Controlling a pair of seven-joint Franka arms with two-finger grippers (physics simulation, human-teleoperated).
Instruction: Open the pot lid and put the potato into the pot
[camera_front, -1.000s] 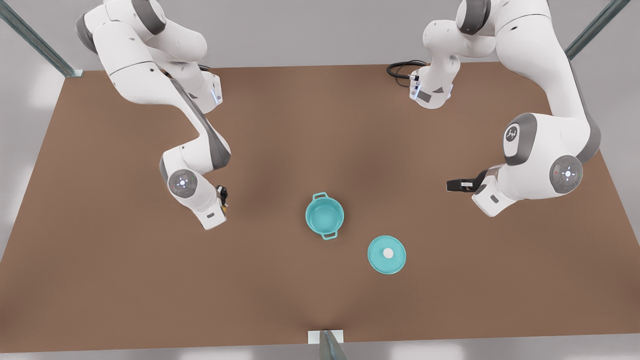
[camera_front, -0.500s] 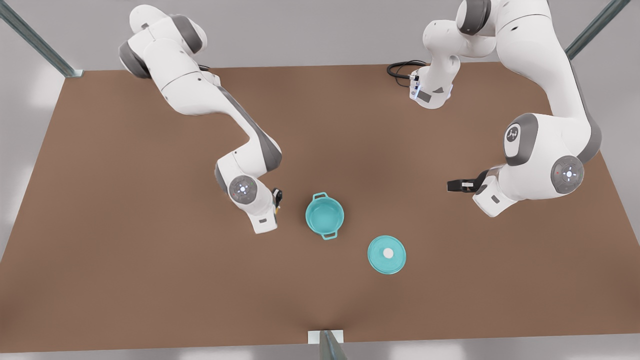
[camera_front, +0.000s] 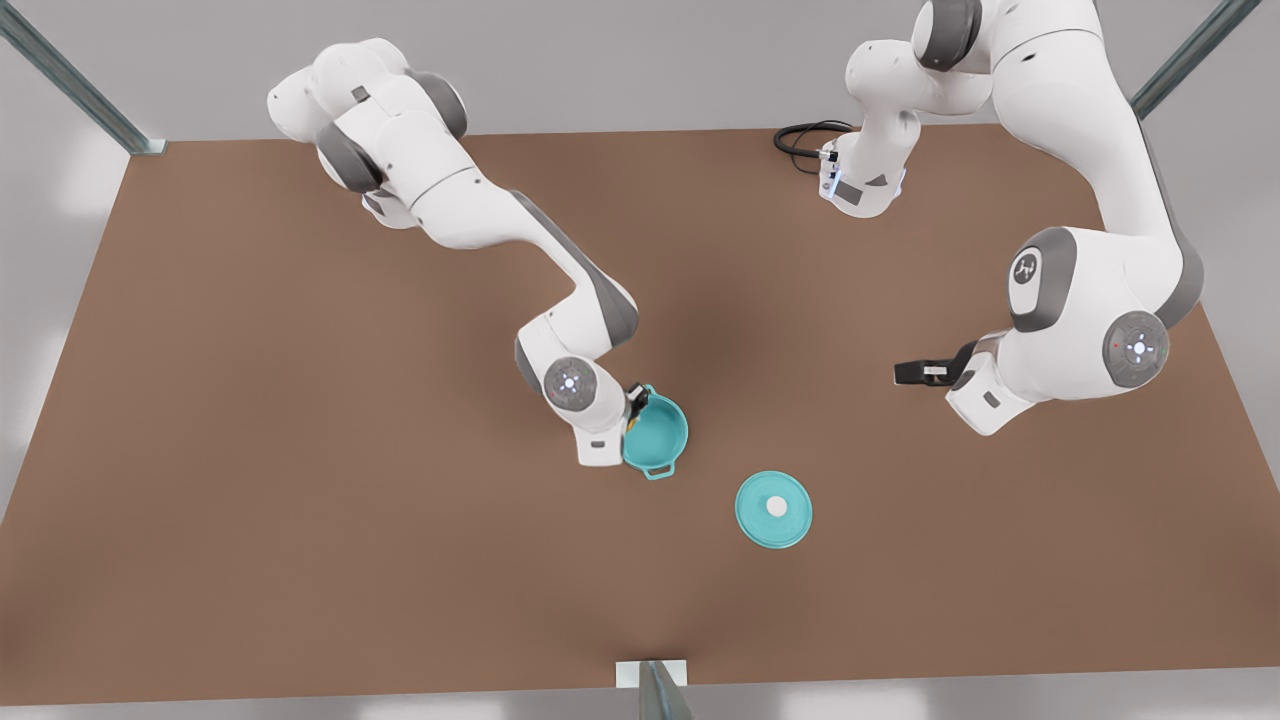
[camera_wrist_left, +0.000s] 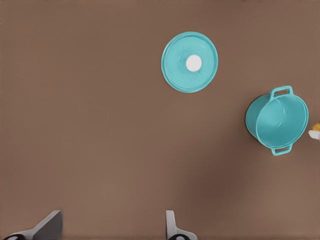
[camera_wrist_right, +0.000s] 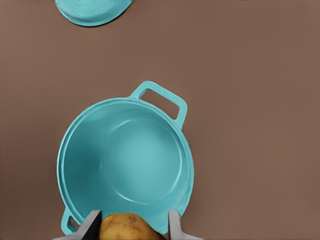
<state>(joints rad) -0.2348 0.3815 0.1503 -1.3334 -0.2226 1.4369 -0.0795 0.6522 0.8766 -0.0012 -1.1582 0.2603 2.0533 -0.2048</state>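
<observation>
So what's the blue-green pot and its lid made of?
The pot looks like smooth, glossy enamelled metal or plastic: its inside shines softly. The pot lid has the same teal coat, duller, with a white knob, maybe ceramic or plastic. A render can't settle it.

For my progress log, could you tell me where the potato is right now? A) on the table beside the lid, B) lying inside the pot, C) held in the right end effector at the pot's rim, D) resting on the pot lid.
C: the right wrist view shows the potato between the right end effector fingers, at the rim of the empty pot.

Lid (camera_wrist_left: 189, 62) off, beside pot (camera_wrist_left: 276, 120)
</observation>
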